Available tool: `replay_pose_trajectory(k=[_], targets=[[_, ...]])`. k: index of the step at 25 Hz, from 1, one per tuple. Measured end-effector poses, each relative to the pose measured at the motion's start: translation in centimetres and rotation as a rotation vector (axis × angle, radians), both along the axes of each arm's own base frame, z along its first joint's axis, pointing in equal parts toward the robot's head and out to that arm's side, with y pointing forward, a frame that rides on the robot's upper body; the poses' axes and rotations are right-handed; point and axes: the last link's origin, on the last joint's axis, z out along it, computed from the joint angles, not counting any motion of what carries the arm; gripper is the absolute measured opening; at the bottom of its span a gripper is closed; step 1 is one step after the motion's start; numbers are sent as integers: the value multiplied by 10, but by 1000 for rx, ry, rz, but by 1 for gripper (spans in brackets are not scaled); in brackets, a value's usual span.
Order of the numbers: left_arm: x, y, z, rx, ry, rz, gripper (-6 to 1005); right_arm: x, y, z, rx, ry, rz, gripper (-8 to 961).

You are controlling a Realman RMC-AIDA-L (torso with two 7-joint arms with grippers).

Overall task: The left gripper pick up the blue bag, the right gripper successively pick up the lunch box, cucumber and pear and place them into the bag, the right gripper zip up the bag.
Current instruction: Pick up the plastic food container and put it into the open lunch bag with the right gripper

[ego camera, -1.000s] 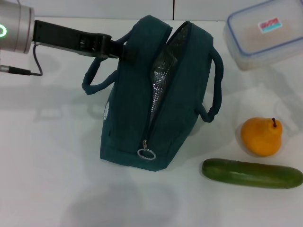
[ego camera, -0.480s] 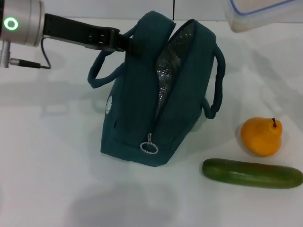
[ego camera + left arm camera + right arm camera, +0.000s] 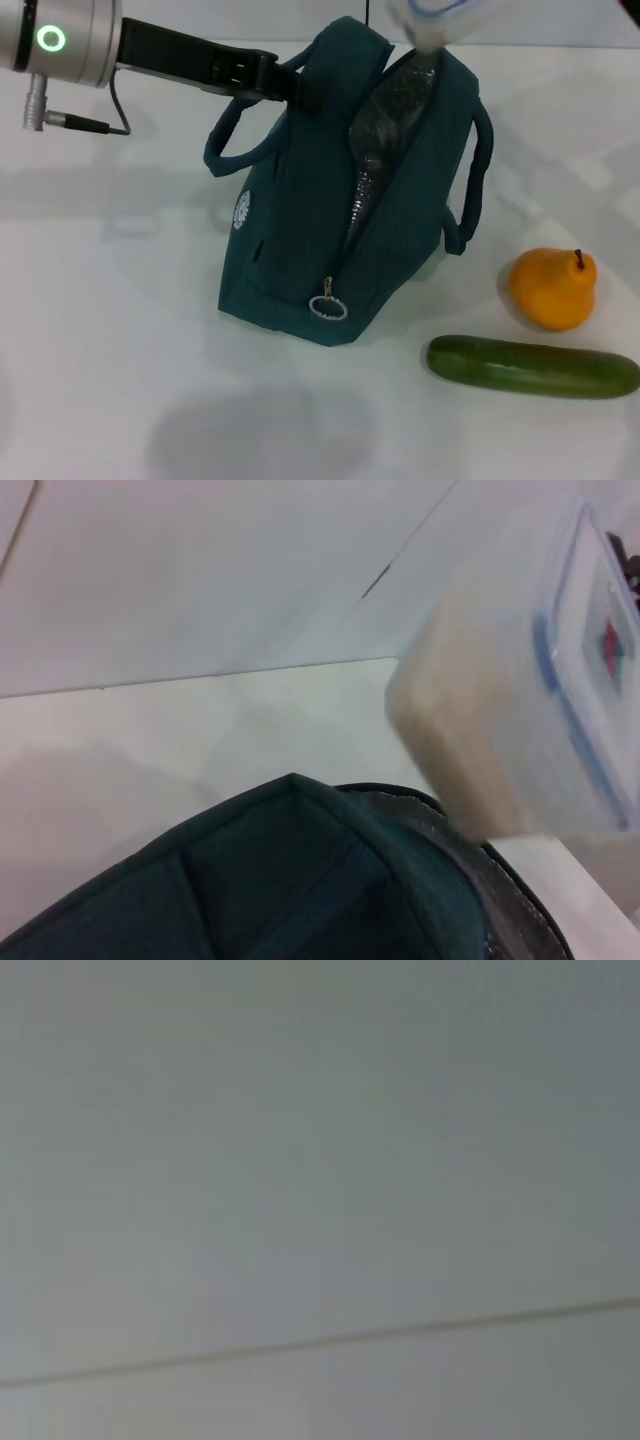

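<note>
**A:** Teal fabric, far left to centre: what has changed?

**B:** My left gripper point(image 3: 285, 85) comes in from the left and is clamped on the fabric of the blue bag point(image 3: 350, 200), at its upper left edge. A second ago the bag sat a little farther left; it has swung a little to the right, and its mouth gapes, showing the silvery lining. The zipper ring pull point(image 3: 327, 307) hangs at the low front end, unzipped.

**A:** And above the opening?

**B:** The lunch box point(image 3: 440, 20) was off to the upper right a second ago; now it is tilted directly over the mouth of the bag, its lower corner at the lining's edge. My left wrist view shows it close: translucent walls, blue-rimmed lid turned sideways, hovering just above the rim. I judge the first drop is about to happen.

**A:** Your right gripper?

**B:** A bit of it shows at the right edge of my left wrist view; its wrist camera sees only a blank pale surface. The gripper is closed on the lunch box, carrying it.

**A:** Farther right?

**B:** The pear point(image 3: 553, 289), orange-yellow with a dark stem, stands on the white table point(image 3: 100, 350). The cucumber point(image 3: 532, 367), long and glossy green, lies just in front of it. Both are untouched and well apart from the bag.
</note>
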Motion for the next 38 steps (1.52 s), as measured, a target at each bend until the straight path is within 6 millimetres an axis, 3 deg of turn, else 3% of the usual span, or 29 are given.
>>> replay_pose_trajectory(k=[5, 10, 16, 28, 38], targets=[[-2, 1, -4, -2, -14, 15, 64, 2, -4, -12, -49, -56, 11, 98], [-5, 1, -6, -11, -27, 32, 65, 22, -11, -25, -98, -134, -50, 98], [-4, 2, -6, -9, -26, 31, 65, 30, -18, -43, -158, -257, -62, 98], [-1, 3, -12, -33, -32, 30, 67, 0, -27, -74, -205, -436, 114, 99], [-2, 2, -14, -38, -31, 21, 67, 10, -34, -76, -66, -573, 182, 98]])
